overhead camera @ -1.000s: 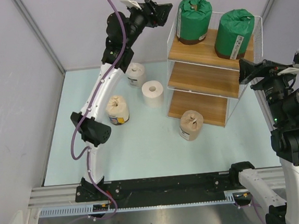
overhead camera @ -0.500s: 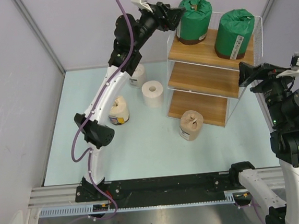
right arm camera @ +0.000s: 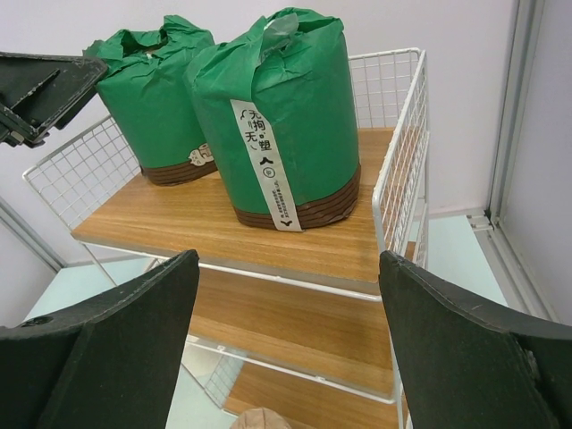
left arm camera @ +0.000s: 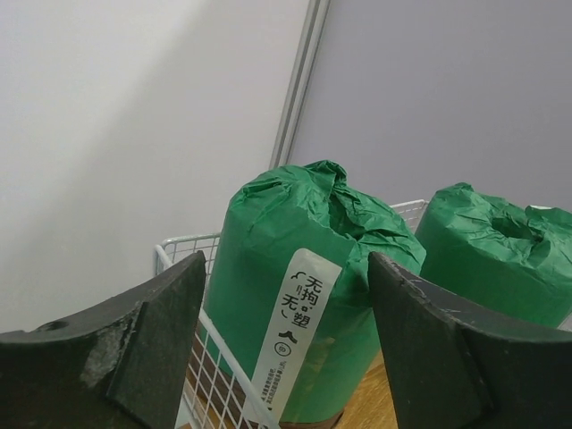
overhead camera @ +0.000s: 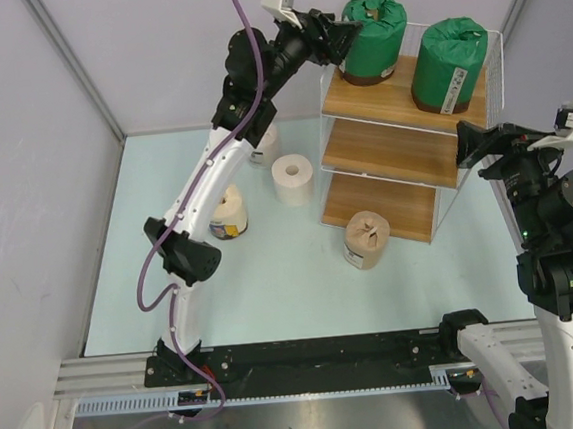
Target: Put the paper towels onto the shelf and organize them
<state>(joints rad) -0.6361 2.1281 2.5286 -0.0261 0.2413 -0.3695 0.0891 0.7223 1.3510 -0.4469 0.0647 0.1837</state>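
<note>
The shelf (overhead camera: pixel 391 150) stands at the back right, and two green-wrapped paper towels (overhead camera: pixel 374 38) (overhead camera: pixel 448 63) sit upright on its top board. My left gripper (overhead camera: pixel 343 37) is open, raised beside the left green roll (left arm camera: pixel 304 295), which shows between its fingers behind the wire side (left arm camera: pixel 192 241). My right gripper (overhead camera: pixel 473 143) is open at the shelf's right end, facing the right green roll (right arm camera: pixel 277 116), and holds nothing. A tan roll (overhead camera: pixel 366 240) stands by the front of the lowest board. Three more rolls (overhead camera: pixel 292 179) (overhead camera: pixel 228 212) (overhead camera: pixel 260 144) stand on the table left of the shelf.
The left arm arches over the table rolls and partly hides the rear one. The shelf's white wire walls (right arm camera: pixel 402 152) close its ends and back. Grey walls and a metal post (overhead camera: pixel 73 68) bound the pale blue table (overhead camera: pixel 273 286).
My left gripper has swung right from beside the shelf up to the left green roll on the top tier. The right gripper has hardly shifted.
</note>
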